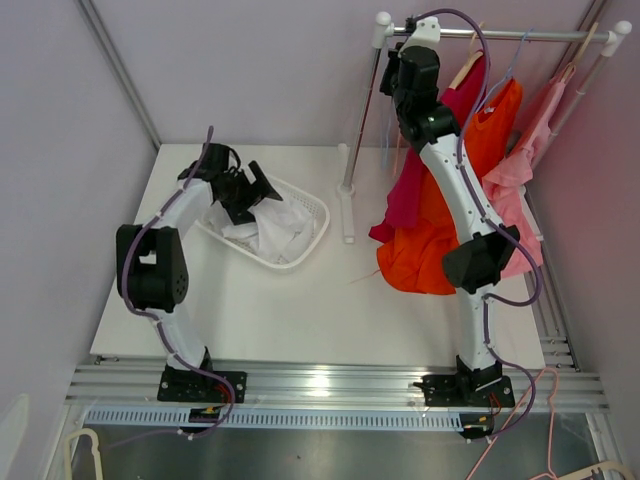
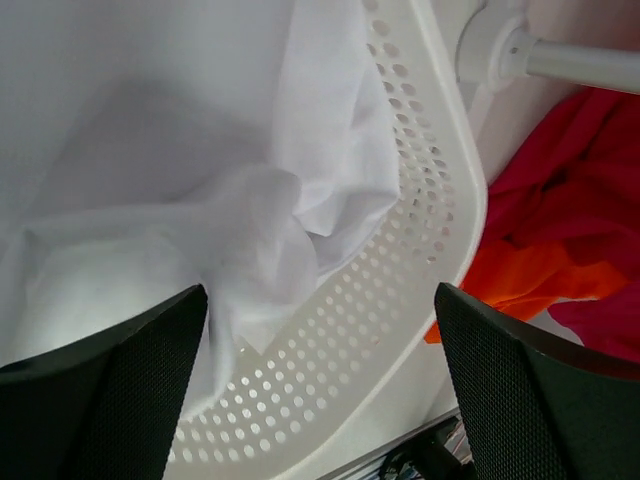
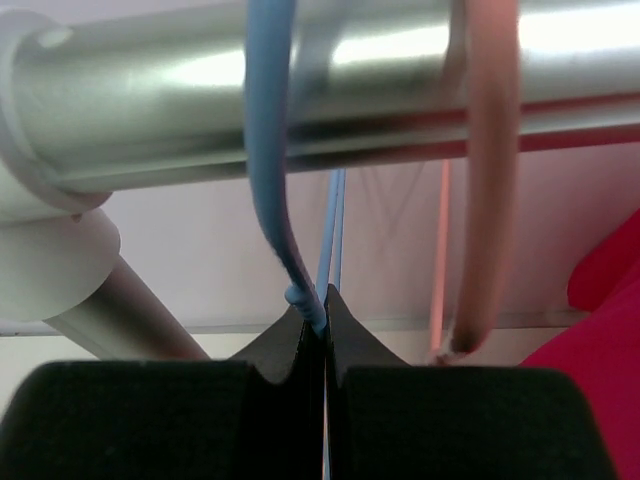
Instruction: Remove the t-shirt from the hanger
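My right gripper (image 1: 393, 78) is raised to the left end of the silver rail (image 1: 530, 36). In the right wrist view it (image 3: 323, 318) is shut on the neck of a blue hanger (image 3: 268, 160) hooked over the rail (image 3: 180, 95). A crimson t-shirt (image 1: 408, 190), an orange t-shirt (image 1: 430, 245) and a pink garment (image 1: 515, 185) hang from the rail; the blue hanger is empty. My left gripper (image 1: 254, 192) is open and empty over the white basket (image 1: 318, 215), just above the white cloth (image 2: 190, 190) in it.
A tan hanger hook (image 3: 490, 200) sits on the rail just right of the blue one. The rack's white post (image 1: 348, 190) stands between basket and clothes. The basket's perforated rim (image 2: 440, 220) is under my left jaws. Loose hangers (image 1: 560, 440) lie below the table edge.
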Robot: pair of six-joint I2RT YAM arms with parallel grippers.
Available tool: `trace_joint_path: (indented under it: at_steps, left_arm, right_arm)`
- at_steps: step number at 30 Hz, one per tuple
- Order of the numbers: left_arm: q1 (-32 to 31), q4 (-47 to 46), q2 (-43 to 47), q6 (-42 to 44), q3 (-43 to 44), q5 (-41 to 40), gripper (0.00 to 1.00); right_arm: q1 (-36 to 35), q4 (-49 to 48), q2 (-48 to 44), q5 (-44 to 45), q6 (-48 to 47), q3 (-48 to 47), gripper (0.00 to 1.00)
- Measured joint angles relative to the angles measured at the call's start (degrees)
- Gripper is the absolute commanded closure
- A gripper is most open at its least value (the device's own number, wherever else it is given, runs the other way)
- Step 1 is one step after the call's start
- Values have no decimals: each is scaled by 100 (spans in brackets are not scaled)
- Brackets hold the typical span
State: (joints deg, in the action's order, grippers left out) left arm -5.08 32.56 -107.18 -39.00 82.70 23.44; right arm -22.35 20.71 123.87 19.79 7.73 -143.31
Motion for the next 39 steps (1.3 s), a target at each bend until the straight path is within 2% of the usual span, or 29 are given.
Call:
trace_joint_path:
  at_steps: [4,8,12,14,16,23,26,32,39]
  left_arm:
    - [2,273,688,44,0,-212,1]
    - [7,391,1784,70,-9,-345,0]
    - [9,450,2712,149,94,-426,0]
    - [9,466,2938,181,197,-474,1]
    - [7,503,3042,214,256,-525,1]
    - [-74,758,3106,459,260,-852,0]
    - [-247,791,3187,629,262,-1176,1]
    - [-431,807,3296,828,348,-1635,1]
    - [-837,765,3499,1069,348,-1956,0]
  right_arm:
    - [9,-146,-160,-22,42,400,100]
    - [11,-315,-564,-42,44,1064,88]
    - [11,-197,-756,-42,28,1152,85]
    - [11,-136,-815,-50,37,1154,63]
    - [11,-107,-890,-57,63,1191,46]
    - [11,-15,-1589,-57,83,1937,44]
    - [11,254,-1937,-63,118,1956,45]
    - [11,710,-2625,55,188,1696,46]
    - [181,1377,-2680,730,258,778,47]
